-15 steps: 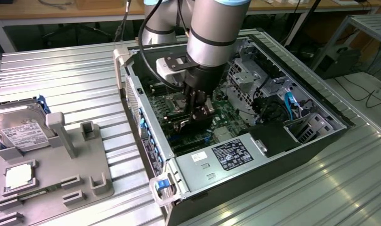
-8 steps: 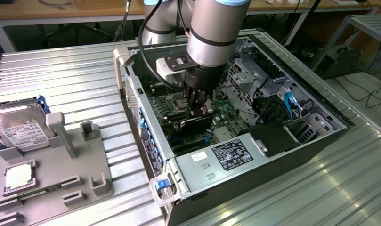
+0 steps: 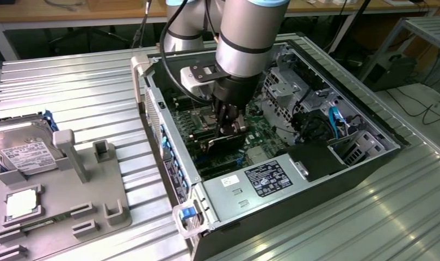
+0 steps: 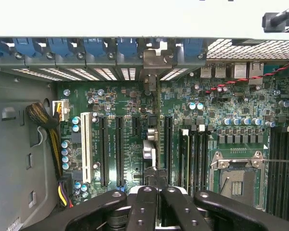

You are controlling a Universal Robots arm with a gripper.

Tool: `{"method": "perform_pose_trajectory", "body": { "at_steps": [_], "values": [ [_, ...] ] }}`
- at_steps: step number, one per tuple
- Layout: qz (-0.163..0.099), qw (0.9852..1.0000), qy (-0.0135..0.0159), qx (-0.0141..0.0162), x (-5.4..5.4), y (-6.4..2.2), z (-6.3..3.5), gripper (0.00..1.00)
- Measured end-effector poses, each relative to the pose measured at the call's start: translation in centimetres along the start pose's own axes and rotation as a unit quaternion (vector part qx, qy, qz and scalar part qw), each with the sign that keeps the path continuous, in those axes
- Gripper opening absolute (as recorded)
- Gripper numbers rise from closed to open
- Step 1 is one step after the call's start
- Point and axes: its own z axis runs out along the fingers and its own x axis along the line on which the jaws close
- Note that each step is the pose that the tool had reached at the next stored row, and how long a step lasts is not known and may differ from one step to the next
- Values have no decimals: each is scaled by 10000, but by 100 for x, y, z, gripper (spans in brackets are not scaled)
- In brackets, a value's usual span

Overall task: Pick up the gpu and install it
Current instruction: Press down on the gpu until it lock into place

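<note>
You had the black gripper [image 3: 229, 126] clamped on the thin black gpu card [image 3: 227, 142], edge-down over the green motherboard [image 4: 135, 139] slots; seating looked unfinished.

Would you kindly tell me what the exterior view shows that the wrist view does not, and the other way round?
Exterior view: the hard drive and a square chip on the grey fixture beside the case, and the labelled power supply inside it.
Wrist view: the white slot and the braided cable bundle.
Both: the motherboard and the hand, shut on the gpu, which stands edge-on over the slots.
</note>
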Motion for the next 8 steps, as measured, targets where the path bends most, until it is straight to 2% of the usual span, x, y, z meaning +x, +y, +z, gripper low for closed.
{"method": "perform_pose_trajectory", "body": {
  "at_steps": [8],
  "values": [
    [0,10000,0,0,0,0,0,11]
  ]
}}
